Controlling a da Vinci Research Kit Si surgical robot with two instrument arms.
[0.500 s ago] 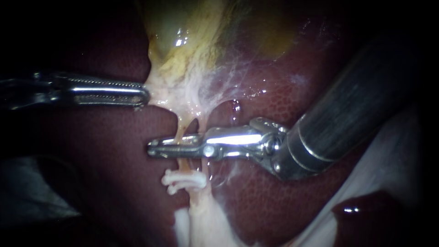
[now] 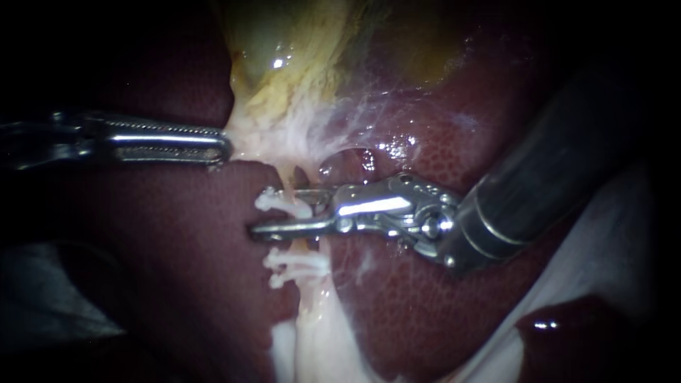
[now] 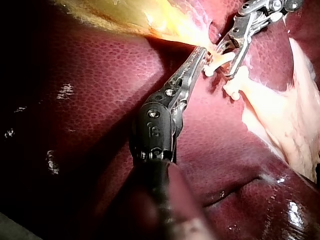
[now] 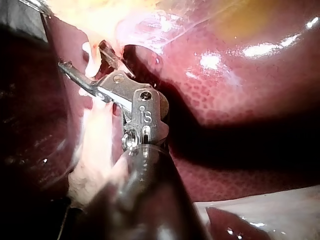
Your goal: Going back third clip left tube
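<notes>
One white upper clip [image 2: 280, 203] sits across the tube [image 2: 301, 245] just left of the centre of the endoscope frame. Two lower clips [image 2: 294, 266] lie close together on the same tube a little below it, apart from it. The right instrument [image 2: 275, 211] enters from the upper right of the frame and reaches leftward to the tube. Its jaws stand released with a clear gap: one jaw lies above the upper clip and the other below it, between the upper clip and the lower clips, so the upper clip rests in the gap ungripped. The left instrument [image 2: 225, 145] enters level from the left edge. Its jaws are clenched on the pale tissue [image 2: 266, 138] at the foot of the gallbladder [image 2: 298, 50], above the clipped stretch. Whether that tissue is stretched cannot be judged. The liver [image 2: 440, 298] fills the ground behind and to both sides of the tube, dark red and wet. The left wrist view confirms that the left instrument's jaws meet on pale tissue, with the right instrument's parted jaws just ahead of them. The right wrist view shows the same parted jaws against the tube.
</notes>
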